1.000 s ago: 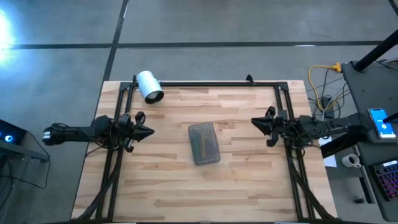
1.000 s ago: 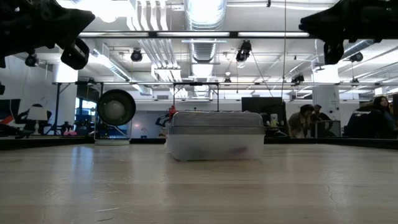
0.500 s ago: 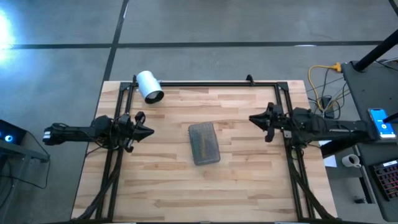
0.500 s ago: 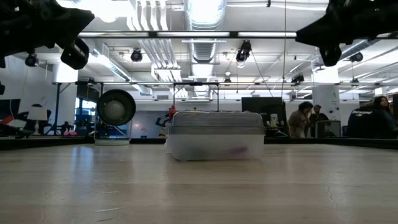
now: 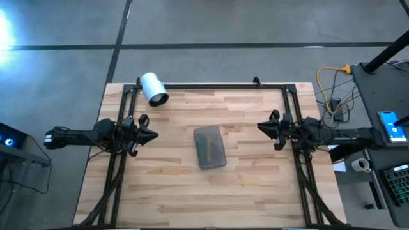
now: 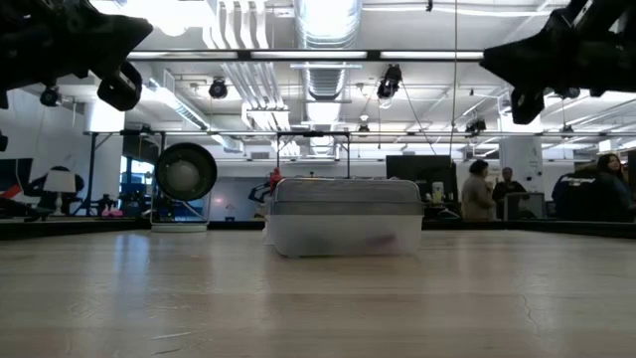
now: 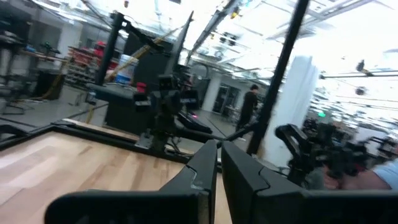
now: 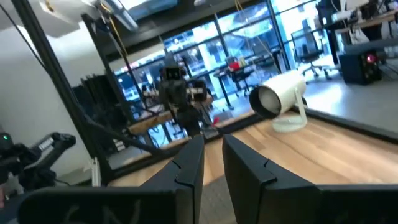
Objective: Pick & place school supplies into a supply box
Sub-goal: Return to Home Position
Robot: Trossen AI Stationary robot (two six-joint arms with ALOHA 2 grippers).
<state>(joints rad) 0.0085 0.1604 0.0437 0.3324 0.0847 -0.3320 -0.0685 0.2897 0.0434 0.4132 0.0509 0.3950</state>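
Observation:
The supply box (image 5: 209,146) lies at the middle of the table, a translucent case with its grey textured lid shut. In the low view the supply box (image 6: 345,217) rests flat on its base, and faint dark and pinkish shapes show through its wall; no school supplies lie in plain sight. My left gripper (image 5: 155,135) hangs above the table's left side, fingers shut and pointing at the box, as the left wrist view also shows (image 7: 219,165). My right gripper (image 5: 259,126) hovers above the right side, facing the box, with a narrow gap between its fingers (image 8: 213,155).
A white cylindrical lamp (image 5: 153,88) sits at the far left corner and also shows in the right wrist view (image 8: 277,99). A black metal frame (image 5: 211,85) runs along the far edge and both sides. Bare wood surrounds the box. People stand in the room behind.
My right gripper has swung a little toward the table's far edge and centre, then drawn back toward the right edge, staying high above the table. The box and my left arm have kept still.

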